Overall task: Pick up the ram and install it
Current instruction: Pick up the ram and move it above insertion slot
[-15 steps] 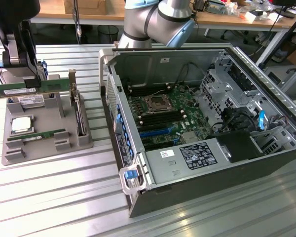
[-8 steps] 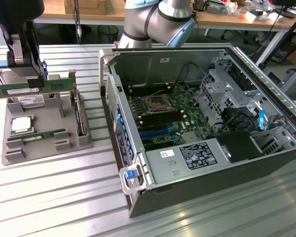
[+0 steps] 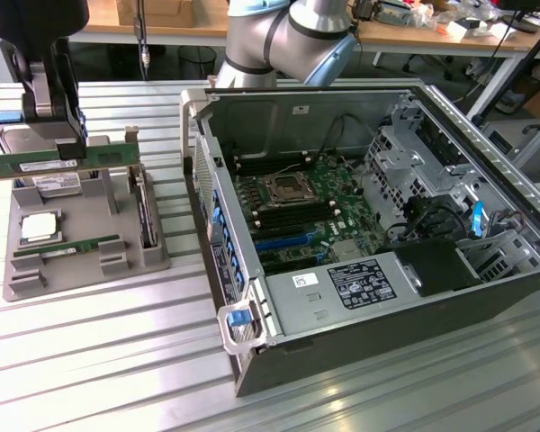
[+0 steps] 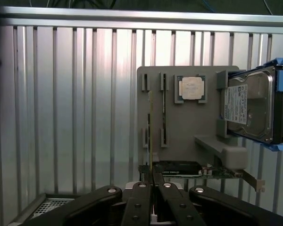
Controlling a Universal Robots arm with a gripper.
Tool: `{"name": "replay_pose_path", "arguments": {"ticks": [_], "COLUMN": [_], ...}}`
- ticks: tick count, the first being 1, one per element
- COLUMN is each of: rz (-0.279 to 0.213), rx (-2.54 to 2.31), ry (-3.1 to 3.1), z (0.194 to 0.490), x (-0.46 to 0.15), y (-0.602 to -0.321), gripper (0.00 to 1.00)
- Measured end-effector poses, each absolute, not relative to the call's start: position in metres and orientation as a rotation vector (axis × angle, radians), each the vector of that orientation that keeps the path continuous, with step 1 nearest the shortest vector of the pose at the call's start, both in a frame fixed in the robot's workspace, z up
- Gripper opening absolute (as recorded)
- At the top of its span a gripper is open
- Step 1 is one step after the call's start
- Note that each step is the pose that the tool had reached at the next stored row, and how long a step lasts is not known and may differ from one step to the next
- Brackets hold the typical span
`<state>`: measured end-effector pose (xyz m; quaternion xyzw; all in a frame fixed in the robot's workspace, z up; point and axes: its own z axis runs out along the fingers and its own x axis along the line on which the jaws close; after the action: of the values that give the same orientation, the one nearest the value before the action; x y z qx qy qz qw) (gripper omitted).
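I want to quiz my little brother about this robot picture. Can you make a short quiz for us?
1. True or false: the jaws of the gripper are shut on the ram, held above the gray tray.
2. Which of these lies in the gray tray? A) the processor chip B) a keyboard C) a screwdriver
3. Fill in: the open computer case stands to the exterior view's ____ of the gray tray.

Key: 1 true; 2 A; 3 right.
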<state>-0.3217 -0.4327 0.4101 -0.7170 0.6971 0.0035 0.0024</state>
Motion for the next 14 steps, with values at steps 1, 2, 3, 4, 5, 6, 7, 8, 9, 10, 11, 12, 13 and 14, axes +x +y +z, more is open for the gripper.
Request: {"name": "replay_pose_path", "arguments": {"ticks": [1, 2, 3, 4, 5, 6, 7, 8, 9, 10, 11, 12, 13, 14], "rz": [0.011, 0.011, 0.01, 0.01, 0.01, 0.01, 0.009, 0.009, 0.009, 0.009, 0.008, 0.008, 0.008, 0.008], "rx": [-2.249, -2.249, -2.249, -2.249, -2.249, -2.249, -2.25, -2.25, -2.25, -2.25, -2.25, -2.25, -2.25, -2.25], "ry": [2.187, 2.187, 2.187, 2.187, 2.187, 2.187, 2.187, 2.187, 2.187, 2.188, 2.188, 2.188, 2.188, 2.188], "z": [0.41, 0.41, 0.41, 0.41, 0.41, 0.41, 0.41, 0.41, 0.41, 0.41, 0.41, 0.41, 0.41, 0.41], "x": [-0.321, -0.321, -0.32, -0.319, -0.318, -0.316, -0.315, -0.314, -0.312, -0.311, -0.311, -0.309, -0.309, -0.308], "y": [-0.433, -0.433, -0.433, -0.433, -0.433, -0.433, -0.433, -0.433, -0.433, -0.433, -0.433, -0.433, -0.433, -0.433], "gripper": [0.12, 0.12, 0.12, 0.12, 0.12, 0.12, 0.12, 0.12, 0.12, 0.12, 0.12, 0.12, 0.12, 0.12]}}
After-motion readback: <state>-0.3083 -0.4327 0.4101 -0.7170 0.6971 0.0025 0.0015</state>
